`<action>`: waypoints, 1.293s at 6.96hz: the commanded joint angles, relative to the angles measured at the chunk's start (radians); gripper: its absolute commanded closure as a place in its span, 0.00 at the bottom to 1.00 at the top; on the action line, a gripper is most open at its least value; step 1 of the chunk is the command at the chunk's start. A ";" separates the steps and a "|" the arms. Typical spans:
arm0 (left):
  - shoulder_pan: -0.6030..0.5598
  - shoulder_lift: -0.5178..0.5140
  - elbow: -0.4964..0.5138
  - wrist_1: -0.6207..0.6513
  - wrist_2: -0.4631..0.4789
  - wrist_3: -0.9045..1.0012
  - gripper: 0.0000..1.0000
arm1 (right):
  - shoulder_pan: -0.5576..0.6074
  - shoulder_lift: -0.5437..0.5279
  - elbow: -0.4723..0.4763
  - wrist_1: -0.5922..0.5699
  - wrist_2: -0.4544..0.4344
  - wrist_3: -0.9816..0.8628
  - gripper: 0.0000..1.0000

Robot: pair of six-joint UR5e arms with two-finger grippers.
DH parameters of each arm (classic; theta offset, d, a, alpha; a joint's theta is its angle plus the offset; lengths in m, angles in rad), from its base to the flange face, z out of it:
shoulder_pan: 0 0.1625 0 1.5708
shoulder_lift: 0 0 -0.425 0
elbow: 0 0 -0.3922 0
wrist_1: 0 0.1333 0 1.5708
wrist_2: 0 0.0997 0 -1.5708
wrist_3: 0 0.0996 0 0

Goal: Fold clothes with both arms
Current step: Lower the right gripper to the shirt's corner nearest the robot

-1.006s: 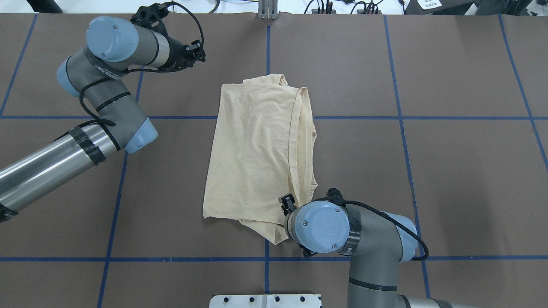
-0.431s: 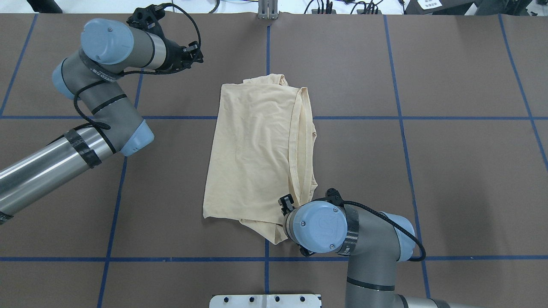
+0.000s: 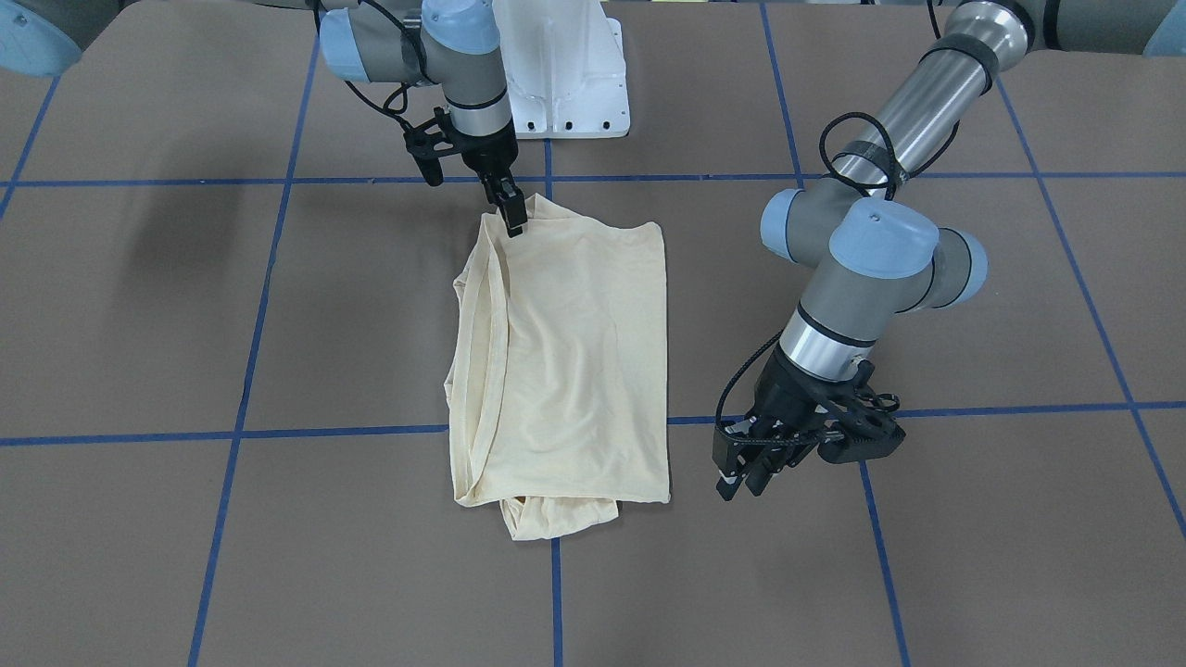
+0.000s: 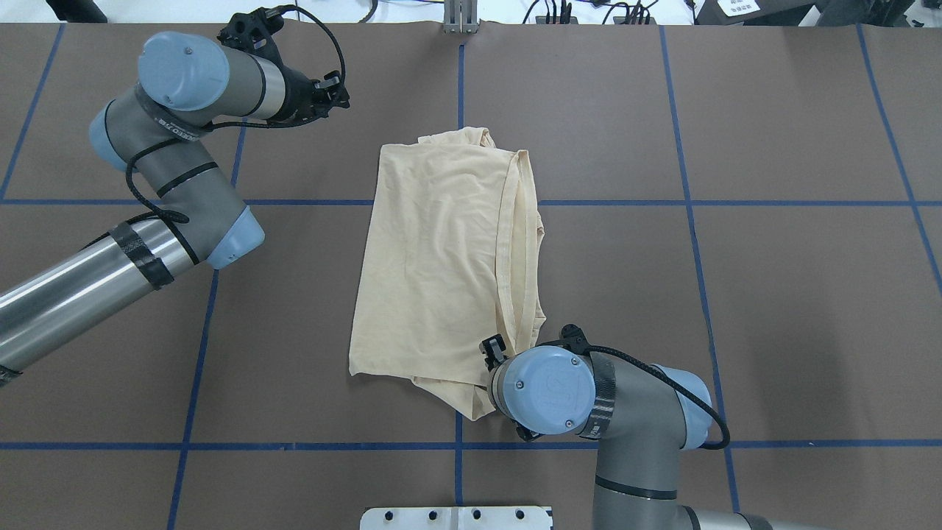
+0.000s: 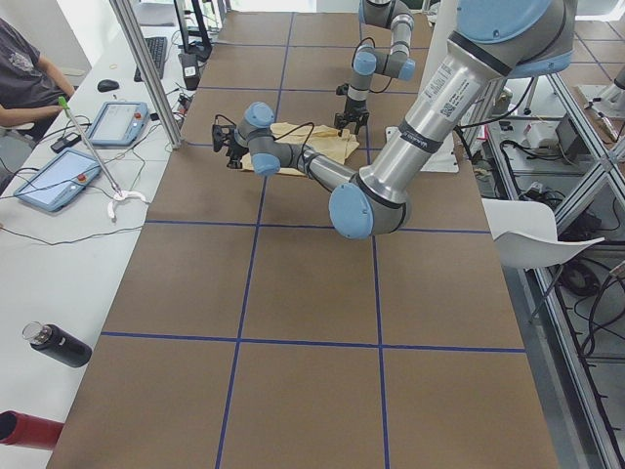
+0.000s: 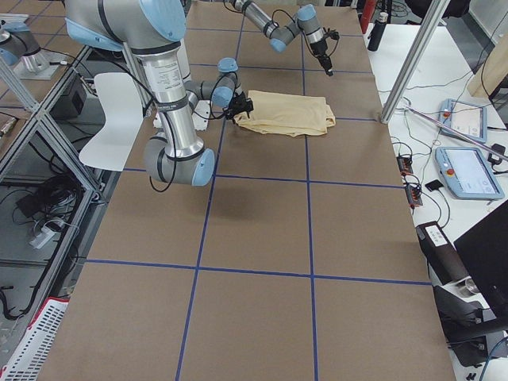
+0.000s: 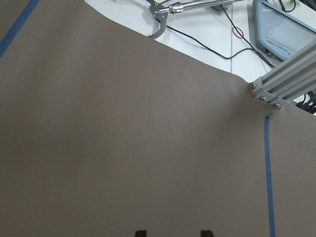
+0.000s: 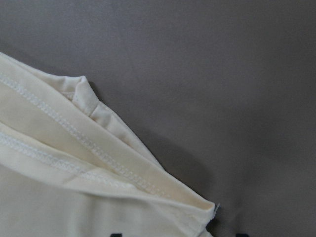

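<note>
The pale cream-yellow shirt [image 3: 565,352] lies folded into a tall rectangle on the brown table's middle [image 4: 441,265], print hidden. My right gripper [image 3: 512,220] points down at the shirt's corner nearest the robot. In the right wrist view the stitched hem corner [image 8: 74,148] lies just before the parted fingertips, so it is open. My left gripper [image 3: 741,482] hovers over bare table beside the shirt's far corner, apart from it. It is open and empty, and its two tips show apart in the left wrist view [image 7: 173,233].
The white pedestal base [image 3: 565,83] stands at the robot's edge. Blue tape lines [image 4: 684,202] cross the brown table cover. An aluminium post [image 7: 281,84] stands at the far edge. Tablets [image 5: 117,122] and a dark bottle [image 5: 59,344] lie on the operators' side table.
My left arm has stayed almost still beside the shirt. The right arm and the shirt have hardly moved.
</note>
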 commanded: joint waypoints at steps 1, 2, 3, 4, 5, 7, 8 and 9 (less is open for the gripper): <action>0.000 0.000 -0.005 0.000 -0.001 -0.001 0.53 | 0.000 0.001 -0.005 0.001 0.000 0.012 0.43; 0.000 0.003 -0.009 0.002 0.001 -0.001 0.53 | 0.002 0.002 -0.003 0.002 0.000 0.085 0.92; 0.000 0.006 -0.014 0.002 -0.001 -0.001 0.53 | 0.002 -0.008 -0.008 0.032 -0.002 0.078 1.00; 0.000 0.006 -0.018 0.002 -0.001 -0.001 0.53 | 0.000 -0.011 -0.012 0.077 -0.021 0.075 1.00; -0.002 0.008 -0.032 0.008 -0.001 -0.001 0.53 | 0.014 -0.012 0.001 0.077 -0.014 0.055 1.00; 0.020 0.108 -0.168 0.011 -0.004 -0.039 0.53 | 0.020 -0.096 0.125 0.073 -0.005 0.040 1.00; 0.061 0.170 -0.252 0.009 -0.037 -0.161 0.53 | 0.011 -0.119 0.157 0.065 -0.011 0.041 1.00; 0.148 0.222 -0.331 0.009 -0.036 -0.291 0.53 | -0.012 -0.120 0.161 0.035 -0.018 0.041 1.00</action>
